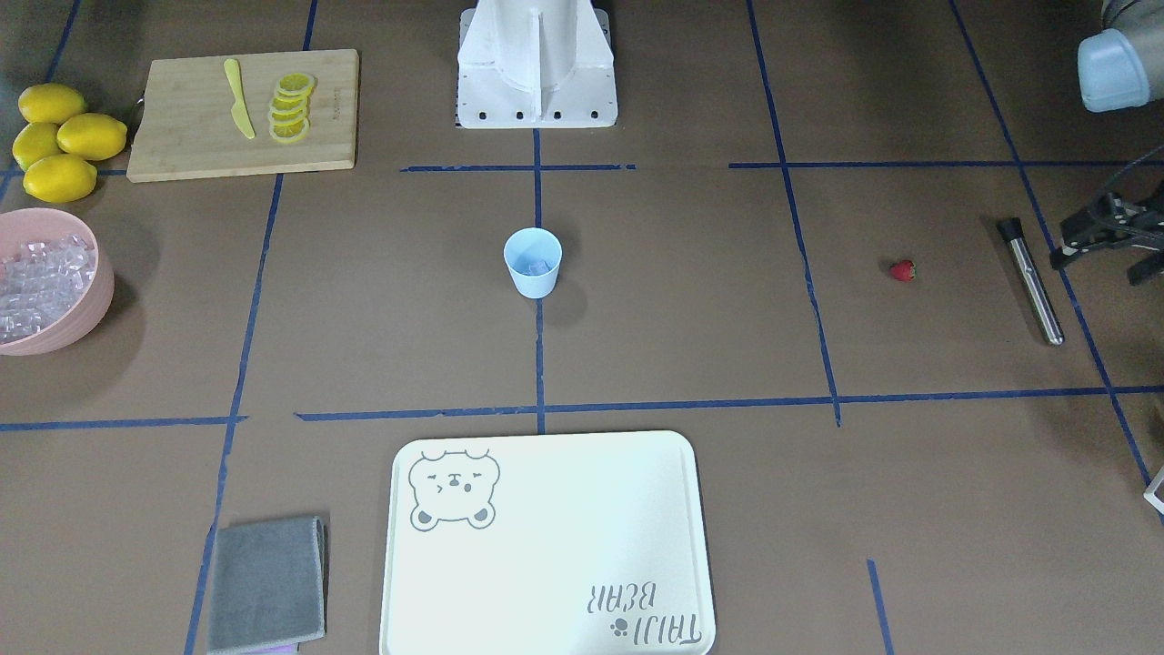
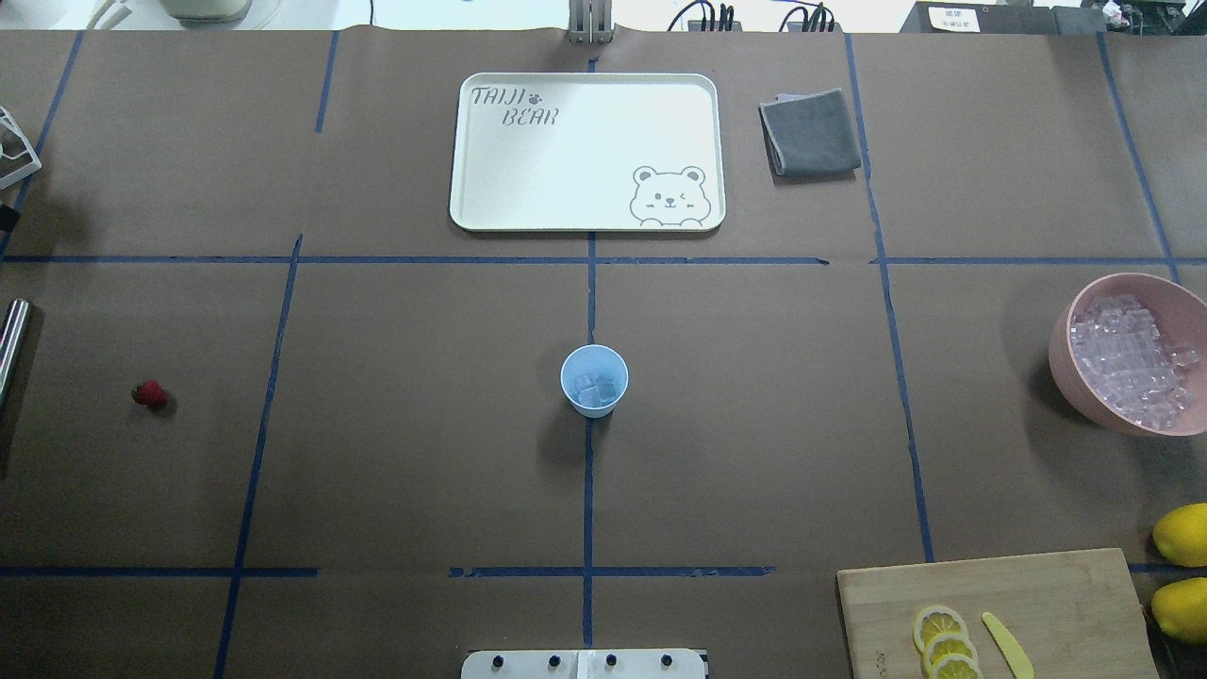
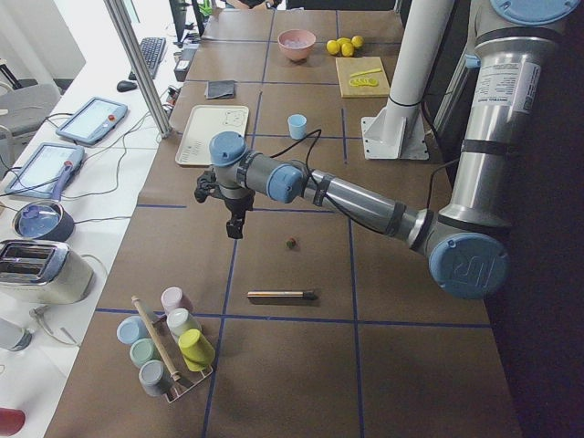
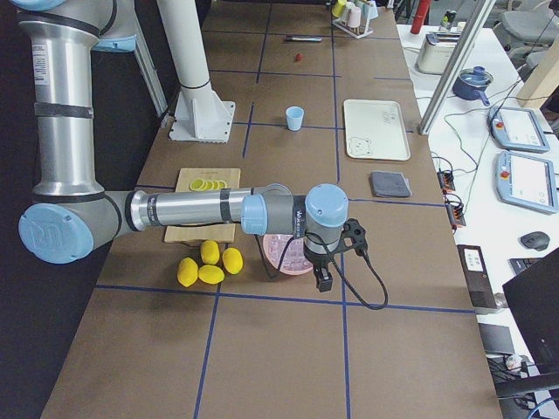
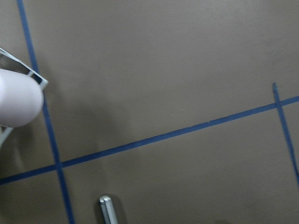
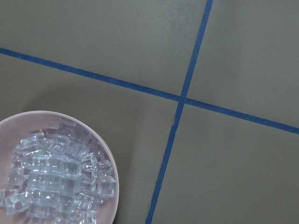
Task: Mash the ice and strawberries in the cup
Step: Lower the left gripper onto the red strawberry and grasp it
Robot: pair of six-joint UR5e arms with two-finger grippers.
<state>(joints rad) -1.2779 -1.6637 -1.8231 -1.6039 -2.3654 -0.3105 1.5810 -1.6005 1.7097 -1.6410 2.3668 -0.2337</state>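
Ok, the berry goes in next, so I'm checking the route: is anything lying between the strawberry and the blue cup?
Nothing visible does. The strawberry lies alone, to the robot's left of the cup; only a blue tape line crosses the stretch between them. The metal rod lies beyond the berry, farther from the cup.

**Six Views, One Table**

From behind the base (image 2: 585,664), high up: looks forward and down, wide, with the cup (image 2: 594,380) at centre. From across the table (image 1: 709,300): faces back toward the base, steeply down, sides mirrored. Shares the cup, the tray (image 1: 546,528) and the pink bowl (image 1: 91,309) with the overhead view. From each table end: looks along its length, raised and wide. On the left wrist: close, straight down beneath the left gripper (image 1: 1102,266), catching the metal rod (image 5: 108,211) near it, as the front view does. On the right wrist: close, down beside the right gripper (image 4: 325,278), onto the bowl's ice (image 6: 51,182).
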